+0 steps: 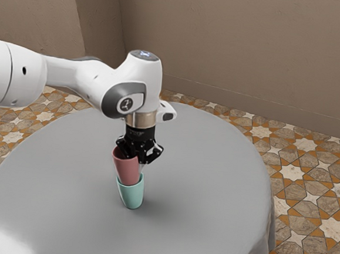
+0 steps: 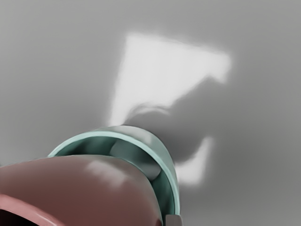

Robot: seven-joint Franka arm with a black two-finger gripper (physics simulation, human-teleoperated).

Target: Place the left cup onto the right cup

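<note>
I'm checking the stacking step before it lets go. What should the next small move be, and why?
Probably ease the pink cup a little further down while uprighting it, before opening the jaws. Its base already sits inside the teal cup, but it leans toward the exterior view's left, with the jaws gripping its rim.
</note>
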